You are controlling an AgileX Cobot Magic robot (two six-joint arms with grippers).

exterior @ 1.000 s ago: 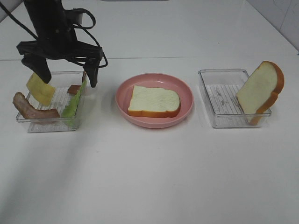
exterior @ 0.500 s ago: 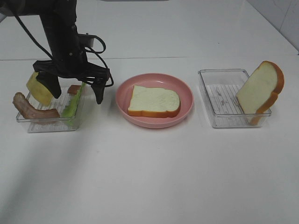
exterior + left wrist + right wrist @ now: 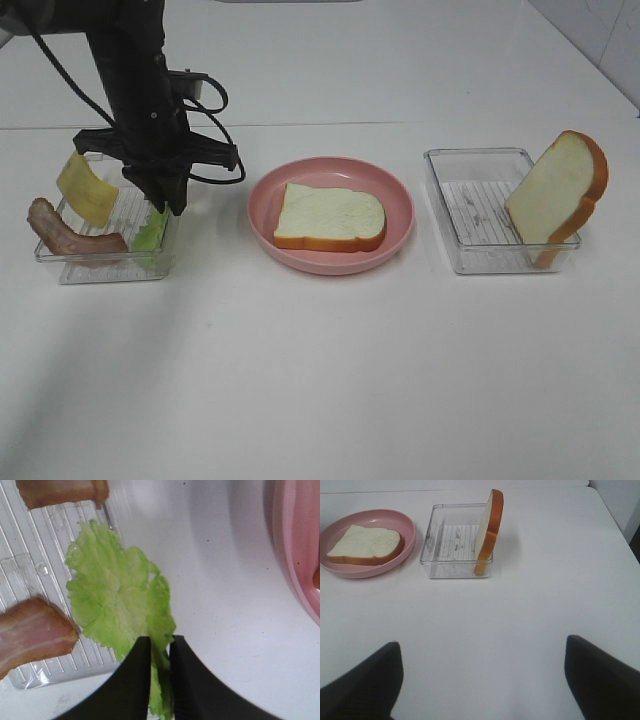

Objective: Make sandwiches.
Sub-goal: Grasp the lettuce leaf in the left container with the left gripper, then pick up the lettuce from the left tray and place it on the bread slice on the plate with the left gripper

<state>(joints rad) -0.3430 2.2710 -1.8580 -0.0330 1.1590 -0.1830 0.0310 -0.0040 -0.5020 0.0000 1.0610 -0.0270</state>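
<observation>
My left gripper (image 3: 172,203) reaches down at the right side of the left clear tray (image 3: 60,268), shut on the edge of the green lettuce leaf (image 3: 152,235). The left wrist view shows the two black fingers (image 3: 137,680) pinching the lettuce leaf (image 3: 115,595). A yellow cheese square (image 3: 88,188) and bacon strips (image 3: 72,236) lie in the same tray. One bread slice (image 3: 330,217) lies flat on the pink plate (image 3: 262,205). Another bread slice (image 3: 558,195) leans upright in the right clear tray (image 3: 470,215). My right gripper (image 3: 480,680) hangs open above bare table, out of the exterior view.
The white table runs out toward its far right edge beside the right tray (image 3: 450,545). In the left wrist view, bacon pieces (image 3: 30,635) flank the lettuce and the plate rim (image 3: 295,545) is close by. A black cable (image 3: 215,165) loops from the left arm.
My left gripper came down over the tray's right side and its wide-open jaws closed on the lettuce leaf. The right arm has not moved.
</observation>
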